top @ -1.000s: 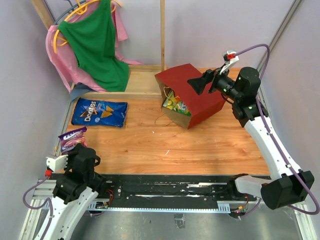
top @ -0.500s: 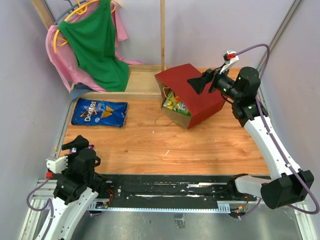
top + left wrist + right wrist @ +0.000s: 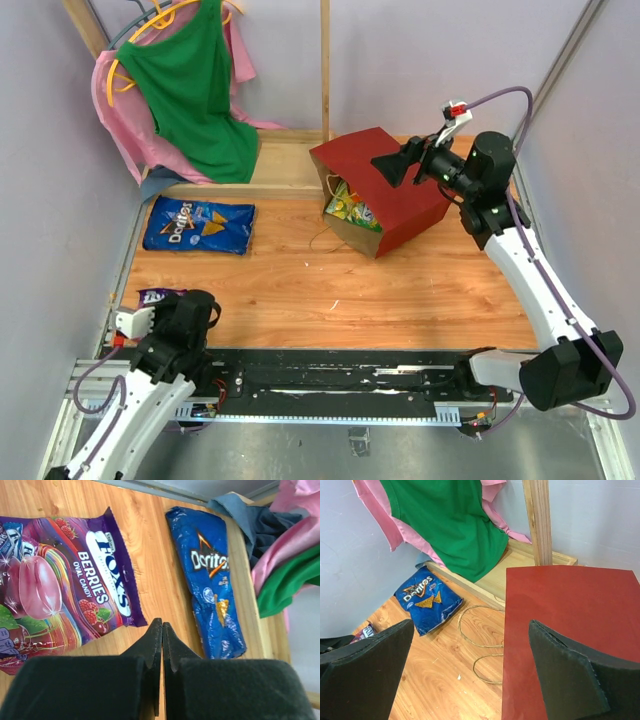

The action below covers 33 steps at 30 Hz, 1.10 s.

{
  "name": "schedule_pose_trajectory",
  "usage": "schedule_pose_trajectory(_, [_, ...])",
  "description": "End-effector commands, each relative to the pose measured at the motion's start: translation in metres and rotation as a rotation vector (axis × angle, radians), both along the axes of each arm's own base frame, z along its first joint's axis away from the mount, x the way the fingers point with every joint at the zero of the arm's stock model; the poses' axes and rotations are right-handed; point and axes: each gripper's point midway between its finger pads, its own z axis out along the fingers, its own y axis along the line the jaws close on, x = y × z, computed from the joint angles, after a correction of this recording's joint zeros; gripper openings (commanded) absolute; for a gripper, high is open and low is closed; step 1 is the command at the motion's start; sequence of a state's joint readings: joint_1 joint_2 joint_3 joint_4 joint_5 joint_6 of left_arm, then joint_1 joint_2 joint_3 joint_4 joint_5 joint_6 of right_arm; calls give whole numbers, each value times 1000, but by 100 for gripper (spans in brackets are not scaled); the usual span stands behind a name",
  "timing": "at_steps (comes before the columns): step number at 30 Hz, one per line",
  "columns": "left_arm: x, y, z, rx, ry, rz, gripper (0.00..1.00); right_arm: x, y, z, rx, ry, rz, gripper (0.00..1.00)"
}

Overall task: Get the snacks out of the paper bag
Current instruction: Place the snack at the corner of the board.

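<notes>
Left claw [image 3: 161, 626] clenched, empty, just beside purple candy pack [image 3: 60, 595] | Doritos bag [image 3: 198, 225] already out | paper bag [image 3: 400, 200] on its side, packets [image 3: 350, 208] at its mouth | right claw [image 3: 470, 627] released above bag; I'd come round low into the mouth.

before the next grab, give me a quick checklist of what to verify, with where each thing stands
1. Left hand free: ok. It is shut and holds nothing.
2. Purple packet out of the bag: ok. It lies flat on the table beside the left hand.
3. Doritos bag out: ok. It lies flat on the table.
4. Paper bag emptied: not ok. It lies on its side with yellow-green packets showing in its mouth.
5. Right hand ready: ok. It is wide open over the bag's red side.
6. Number of packets left inside: cannot tell.
</notes>
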<state>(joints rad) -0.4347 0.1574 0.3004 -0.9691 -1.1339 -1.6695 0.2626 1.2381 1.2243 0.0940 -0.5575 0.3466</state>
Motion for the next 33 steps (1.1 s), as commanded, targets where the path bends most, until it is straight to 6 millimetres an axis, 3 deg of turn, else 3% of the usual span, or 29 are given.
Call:
schedule_pose_trajectory(1, [21,0,10,105,12,9,0,1,3,7,25,-24,21,99])
schedule_pose_trajectory(3, [60,-17,33,163,-1,-113,0,1,6,6,25,-23,29,99])
schedule_pose_trajectory(4, [75,-20,34,148,14,-160,0,1,7,7,26,-24,33,99])
schedule_pose_trajectory(8, [120,-12,51,113,36,-291,1,1,5,6,14,-25,25,99])
schedule_pose_trajectory(10, [130,-1,59,83,26,-298,1,1,4,6,6,-27,21,99])
schedule_pose_trajectory(12, [127,17,65,23,42,-224,0,2,4,6,5,-29,19,99])
schedule_pose_trajectory(15, [108,41,64,-68,117,-53,1,2,5,5,3,-27,22,99])
schedule_pose_trajectory(17, [94,47,52,-115,192,27,1,2,6,5,5,-29,22,99])
schedule_pose_trajectory(20, [71,53,17,-193,317,118,1,0,10,4,-1,-33,30,99])
schedule_pose_trajectory(23, [55,53,-24,-260,378,122,1,-2,15,5,-2,-36,44,99])
schedule_pose_trajectory(25, [52,53,-42,-307,365,119,6,-3,15,7,-2,-39,47,99])
schedule_pose_trajectory(33, [37,62,-64,-310,390,205,20,0,21,2,10,-14,64,99])
